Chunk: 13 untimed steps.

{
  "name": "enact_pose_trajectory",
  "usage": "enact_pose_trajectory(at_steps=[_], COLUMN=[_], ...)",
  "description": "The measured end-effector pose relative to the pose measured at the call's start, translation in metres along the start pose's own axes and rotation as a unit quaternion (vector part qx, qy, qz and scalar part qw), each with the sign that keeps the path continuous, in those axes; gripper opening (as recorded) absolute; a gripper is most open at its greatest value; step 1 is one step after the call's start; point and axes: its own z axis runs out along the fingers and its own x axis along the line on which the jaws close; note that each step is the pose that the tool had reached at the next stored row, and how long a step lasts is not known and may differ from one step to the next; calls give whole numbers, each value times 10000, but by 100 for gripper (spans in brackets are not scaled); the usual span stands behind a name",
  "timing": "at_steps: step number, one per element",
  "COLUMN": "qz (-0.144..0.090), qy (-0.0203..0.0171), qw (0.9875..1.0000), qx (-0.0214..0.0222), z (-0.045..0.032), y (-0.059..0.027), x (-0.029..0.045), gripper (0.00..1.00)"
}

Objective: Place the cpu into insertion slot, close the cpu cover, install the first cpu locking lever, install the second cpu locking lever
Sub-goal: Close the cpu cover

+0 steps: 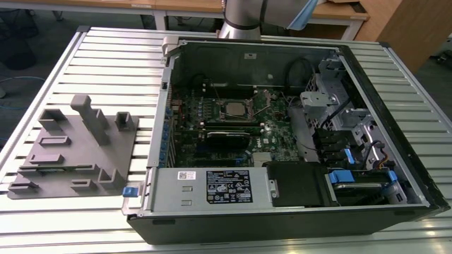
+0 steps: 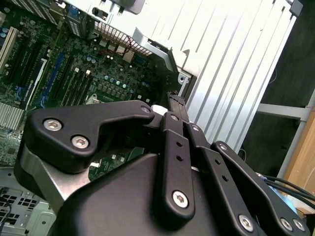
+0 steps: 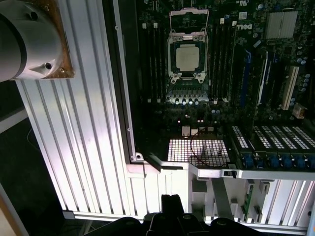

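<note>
One cpu (image 3: pixel 187 56), sat flat in the one insertion slot (image 3: pixel 173 73), at the far middle of the green motherboard (image 1: pixel 190 114) in the exterior view. One cpu cover (image 3: pixel 189 11); I read it as swung open beyond the chip, not down on it. So I judge placing done and cover-closing the step in hand. The locking levers are too thin for me to count.

One end effector (image 2: pixel 175 101). In the second wrist view its fingers look drawn together with nothing between them. It hangs well apart from the socket, out by the case (image 1: pixel 282 225) wall. Closing the cover calls for coming down into the case and pushing on the frame's rim, not the chip top.

One case and one grey fixture (image 1: pixel 71 153) on the exterior view's left of it, both on the slatted worktop (image 1: pixel 113 58).
</note>
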Motion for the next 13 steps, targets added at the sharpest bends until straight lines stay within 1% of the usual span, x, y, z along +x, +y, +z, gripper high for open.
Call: enact_pose_trajectory(at_steps=[13], qz=[0], qy=[0], qw=[10000], qx=[0], z=[-45], y=[-23], x=[5], gripper=[11])
